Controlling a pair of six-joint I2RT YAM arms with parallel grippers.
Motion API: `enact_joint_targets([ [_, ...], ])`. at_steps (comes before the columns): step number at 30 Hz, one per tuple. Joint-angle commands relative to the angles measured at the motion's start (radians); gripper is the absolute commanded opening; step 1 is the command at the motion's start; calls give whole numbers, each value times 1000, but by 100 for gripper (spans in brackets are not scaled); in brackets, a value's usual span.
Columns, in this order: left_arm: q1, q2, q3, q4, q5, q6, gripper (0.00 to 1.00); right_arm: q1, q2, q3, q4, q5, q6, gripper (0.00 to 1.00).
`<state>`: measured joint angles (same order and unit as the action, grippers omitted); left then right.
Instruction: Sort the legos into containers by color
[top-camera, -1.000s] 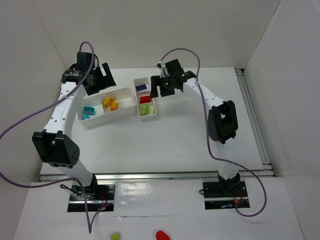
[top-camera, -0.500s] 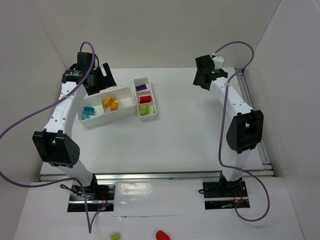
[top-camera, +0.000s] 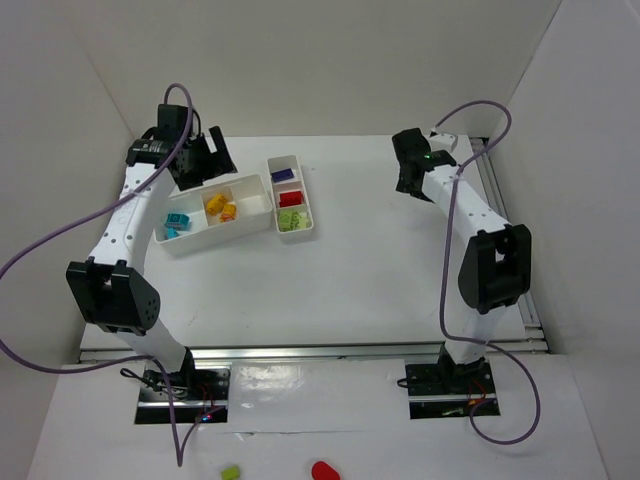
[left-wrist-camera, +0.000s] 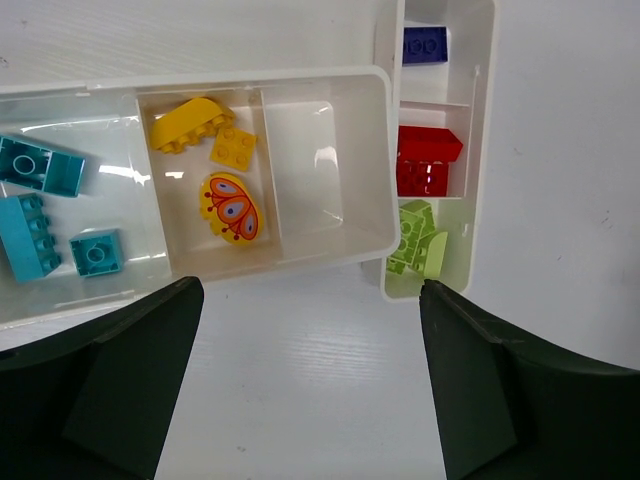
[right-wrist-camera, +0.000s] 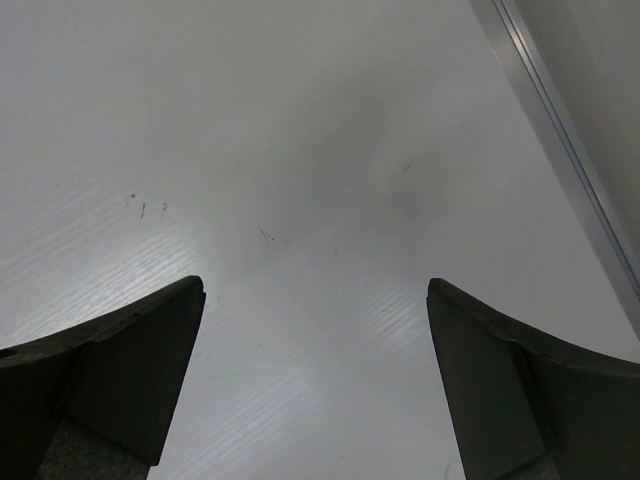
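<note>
L gripper (left-wrist-camera: 308, 300) is open w/ nothing in it, up by the edge of the wide tray (left-wrist-camera: 320, 170). In it: cyan bricks (left-wrist-camera: 40, 170) in one box, yellow bricks (left-wrist-camera: 190, 122) in the next. Narrow tray (left-wrist-camera: 482, 120) sits just beside it, holding a purple brick (left-wrist-camera: 424, 45), red brick (left-wrist-camera: 425, 160) & green bricks (left-wrist-camera: 415, 240), each in its own box. R gripper (right-wrist-camera: 315, 300) is open too, over bare table (right-wrist-camera: 300, 150), well apart from both trays.

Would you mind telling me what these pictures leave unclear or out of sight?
Left wrist view: the wide tray runs off the left edge, cutting off its end and part of the cyan bricks.
Top view: the bricks are too small to count; the lime thing and red thing near the bottom edge cannot be identified.
Right wrist view: bare table only, no tray.
</note>
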<state>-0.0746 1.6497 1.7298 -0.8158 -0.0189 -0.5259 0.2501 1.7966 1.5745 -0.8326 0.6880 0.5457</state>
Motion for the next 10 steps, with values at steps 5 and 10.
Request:
enact_joint_targets([
  [5, -4, -25, 1, 17, 14, 6, 98, -15, -88, 1, -16, 28, 37, 99],
  [10, -13, -34, 1, 17, 23, 6, 98, -24, -133, -33, 7, 15, 37, 99],
])
